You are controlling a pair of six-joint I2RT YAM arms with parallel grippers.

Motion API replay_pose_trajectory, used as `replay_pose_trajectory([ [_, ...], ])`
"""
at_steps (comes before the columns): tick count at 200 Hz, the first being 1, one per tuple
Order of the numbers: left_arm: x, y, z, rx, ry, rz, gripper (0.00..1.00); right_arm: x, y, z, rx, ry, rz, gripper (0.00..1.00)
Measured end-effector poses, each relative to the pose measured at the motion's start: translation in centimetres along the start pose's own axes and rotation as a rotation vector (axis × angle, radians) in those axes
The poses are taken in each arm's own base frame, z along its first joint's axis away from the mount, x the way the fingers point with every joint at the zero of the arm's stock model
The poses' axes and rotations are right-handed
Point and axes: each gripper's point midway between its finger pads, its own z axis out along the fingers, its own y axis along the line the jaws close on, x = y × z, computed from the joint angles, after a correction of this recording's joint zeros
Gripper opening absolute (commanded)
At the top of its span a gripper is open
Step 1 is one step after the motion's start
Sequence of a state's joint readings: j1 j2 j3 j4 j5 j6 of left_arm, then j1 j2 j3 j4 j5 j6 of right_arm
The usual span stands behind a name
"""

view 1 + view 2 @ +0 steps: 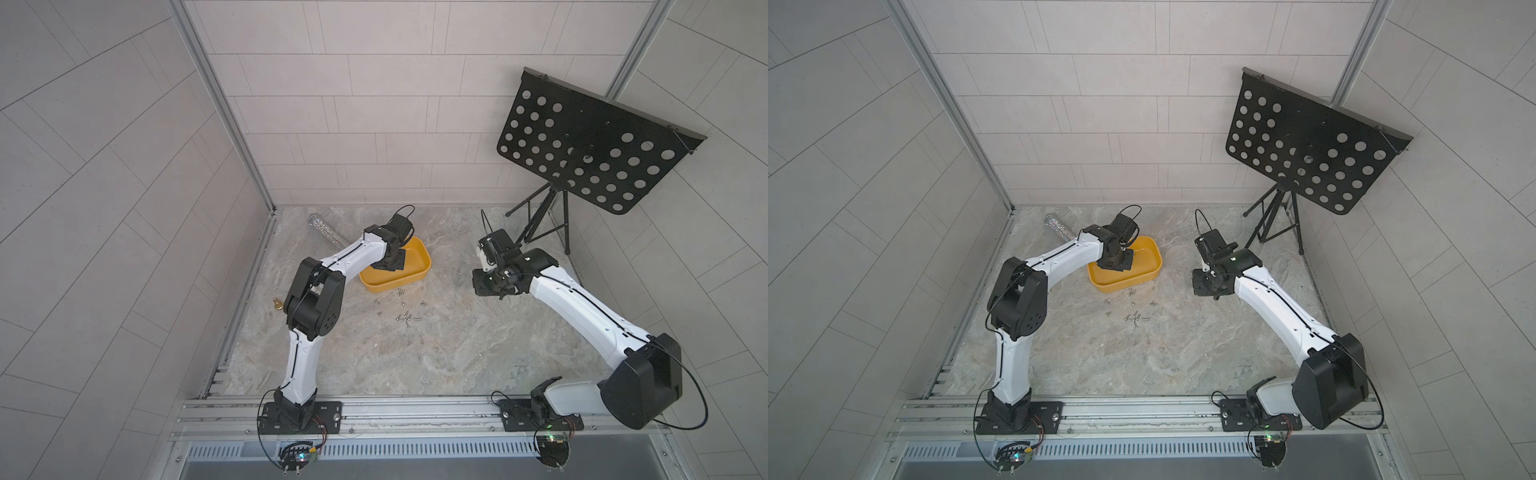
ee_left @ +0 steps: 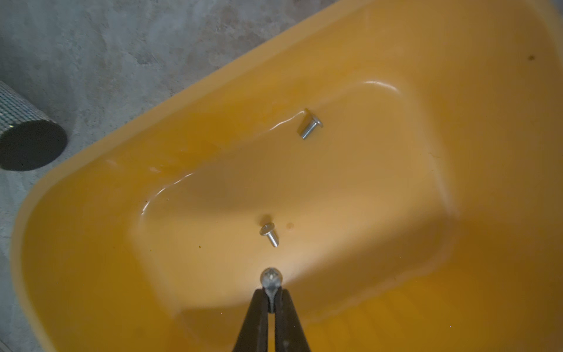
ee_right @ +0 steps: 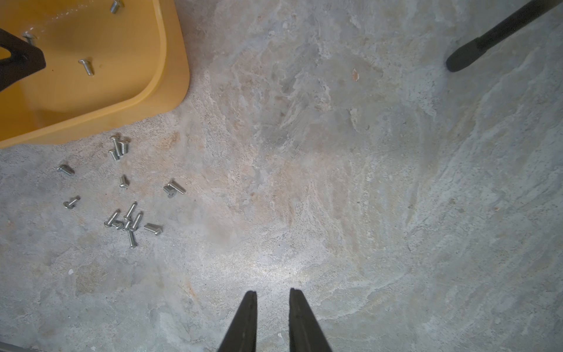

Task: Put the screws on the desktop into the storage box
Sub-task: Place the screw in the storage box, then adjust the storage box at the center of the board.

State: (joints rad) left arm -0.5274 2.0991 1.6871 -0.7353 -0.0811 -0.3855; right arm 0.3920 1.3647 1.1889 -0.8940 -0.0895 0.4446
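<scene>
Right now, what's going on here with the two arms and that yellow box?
The left gripper is shut on a screw and holds it over the box, where two screws lie on the bottom. More than a dozen loose screws lie scattered on the desktop beside the box. The right gripper is open and empty, over bare desktop away from them.
</scene>
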Motion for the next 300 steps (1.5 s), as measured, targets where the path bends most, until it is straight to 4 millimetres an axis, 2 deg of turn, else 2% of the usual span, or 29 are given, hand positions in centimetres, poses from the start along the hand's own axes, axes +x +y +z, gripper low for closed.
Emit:
replay_pose_trajectory([
  [34,-0.2,0.2,1.2,0.0,0.019,-0.007,0.07,0.0,0.0,0.2,0.003,0.006,0.0,0.24],
  [58,-0.1,0.4,1.6,-0.002,0.028,-0.005,0.12,0.1,0.0,0.5,0.005,0.014,0.0,0.24],
  [104,0.2,0.5,2.0,-0.005,0.042,0.009,0.4,0.1,0.0,0.6,0.007,0.019,0.0,0.24],
  [145,-0.3,0.5,1.2,-0.003,0.031,0.027,0.5,0.2,0.0,0.6,0.008,0.02,-0.001,0.24],
  [163,-0.6,0.8,-0.4,-0.005,0.016,0.034,0.55,0.2,0.0,0.6,0.008,0.02,-0.001,0.24],
  [179,-1.1,1.4,-3.0,-0.009,-0.017,0.031,0.6,0.2,-0.1,0.6,0.008,0.02,-0.001,0.24],
  [207,-1.7,3.2,-8.4,-0.02,-0.073,0.014,0.63,0.2,-0.1,0.6,0.008,0.021,-0.001,0.24],
  [227,-1.2,4.9,-10.3,-0.033,-0.084,-0.01,0.64,0.3,-0.1,0.6,0.009,0.024,-0.001,0.24],
  [244,0.5,6.4,-9.9,-0.056,-0.041,-0.032,0.64,0.4,-0.1,0.6,0.011,0.027,-0.001,0.24],
  [270,3.6,8.2,-7.6,-0.087,0.066,-0.057,0.64,0.4,-0.2,0.5,0.011,0.029,-0.001,0.24],
  [300,4.9,8.7,-6.6,-0.088,0.113,-0.072,0.64,0.5,-0.2,0.2,0.012,0.025,-0.001,0.24],
])
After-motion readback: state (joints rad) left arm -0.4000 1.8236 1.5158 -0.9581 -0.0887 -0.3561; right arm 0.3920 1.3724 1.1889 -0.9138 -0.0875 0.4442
